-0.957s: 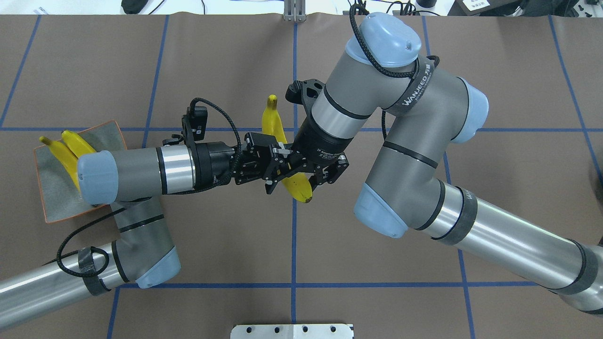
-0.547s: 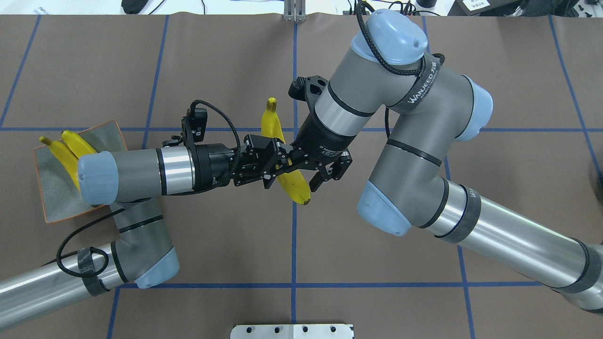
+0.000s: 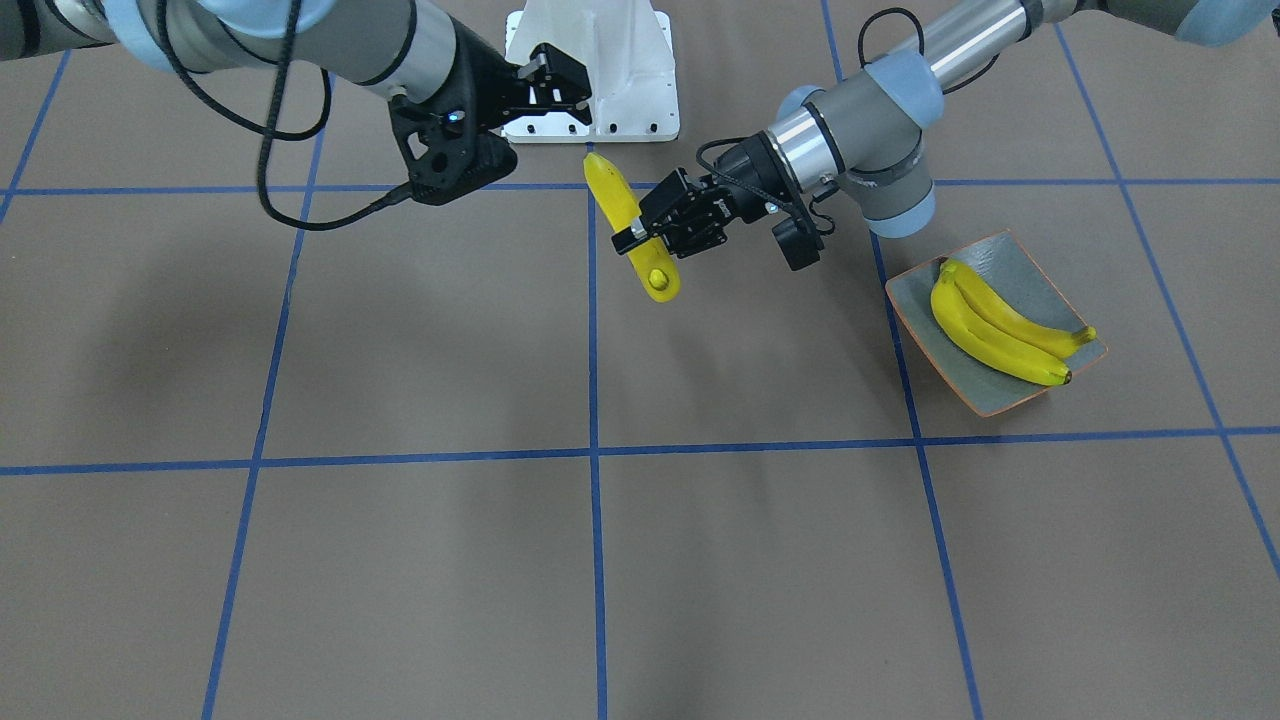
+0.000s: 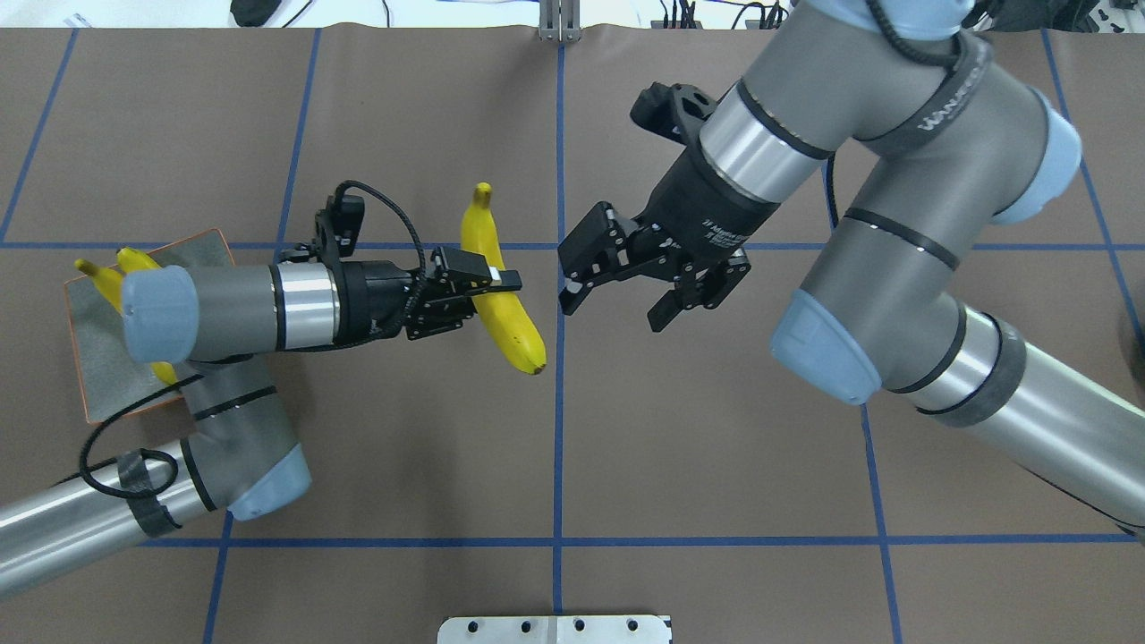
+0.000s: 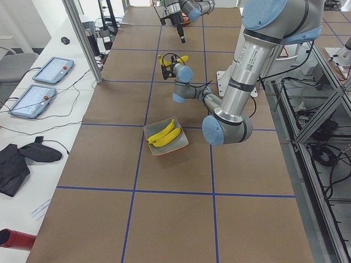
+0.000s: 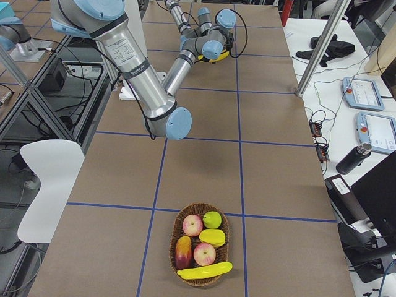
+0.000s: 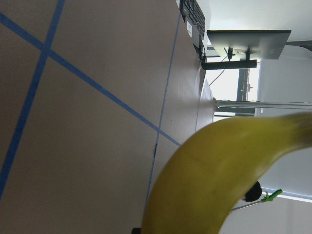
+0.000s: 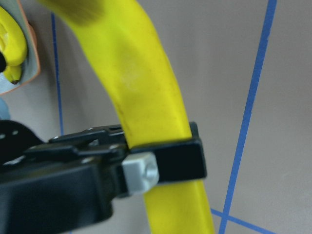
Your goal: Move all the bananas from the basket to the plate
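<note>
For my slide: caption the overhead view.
Left gripper holds a banana, right gripper open beside it, two more bananas on the plate.

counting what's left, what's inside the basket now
One banana, two apples, a green fruit, a yellow fruit and a reddish fruit lie in the basket. Anything beneath them is covered.

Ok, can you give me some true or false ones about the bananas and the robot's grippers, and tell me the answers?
1. The left gripper is gripping a banana. True.
2. The right gripper is gripping it too. False: it is open and apart from the banana.
3. The plate has three bananas on it. False: two bananas lie on it.
4. The basket has one banana in it. True.
</note>
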